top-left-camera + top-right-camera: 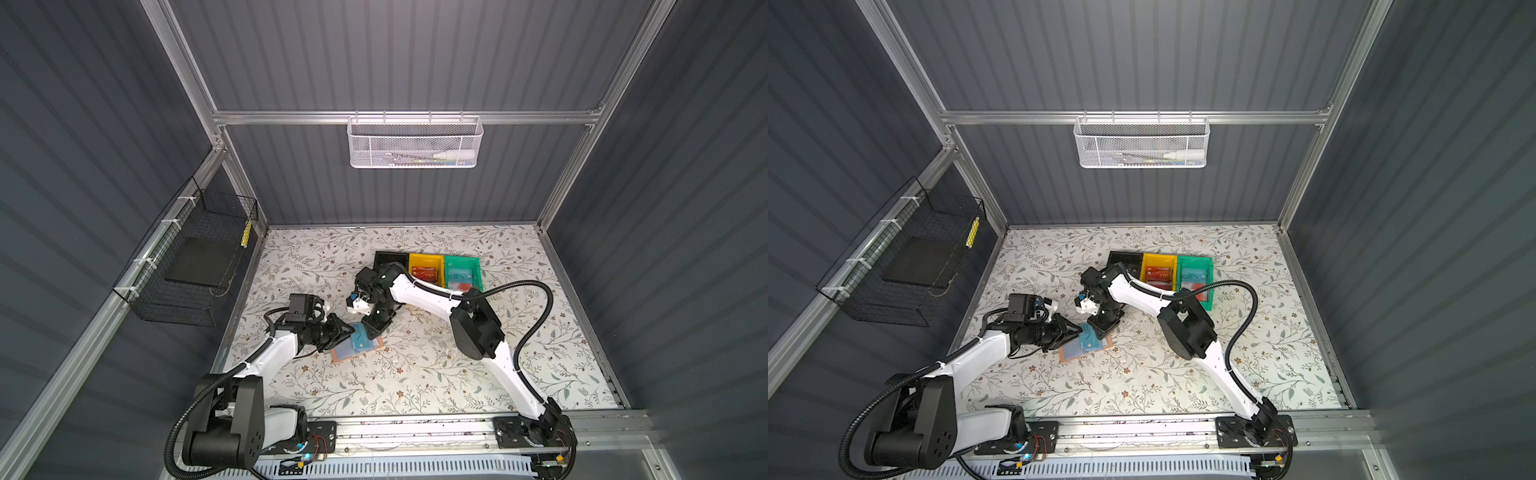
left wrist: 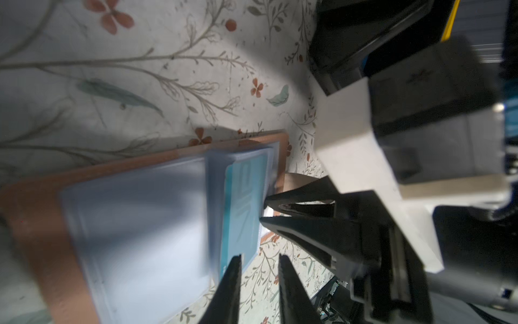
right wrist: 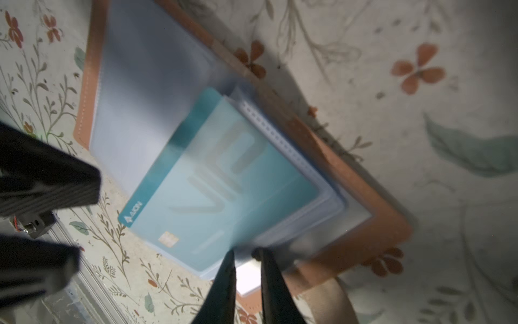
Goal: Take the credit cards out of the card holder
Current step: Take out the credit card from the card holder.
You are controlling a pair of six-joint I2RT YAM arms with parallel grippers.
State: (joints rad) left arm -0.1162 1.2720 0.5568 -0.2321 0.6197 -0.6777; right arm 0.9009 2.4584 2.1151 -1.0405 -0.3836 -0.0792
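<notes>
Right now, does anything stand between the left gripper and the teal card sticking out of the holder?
Nothing visible does. The left gripper, jaws open, faces the exposed end of the teal card with only the holder's empty panel beneath the gap. The right gripper pinches the card holder at a sleeve edge, off to the side.

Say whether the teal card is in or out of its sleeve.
Partly out: one end of the teal card clears the sleeve, the rest under it.
</notes>
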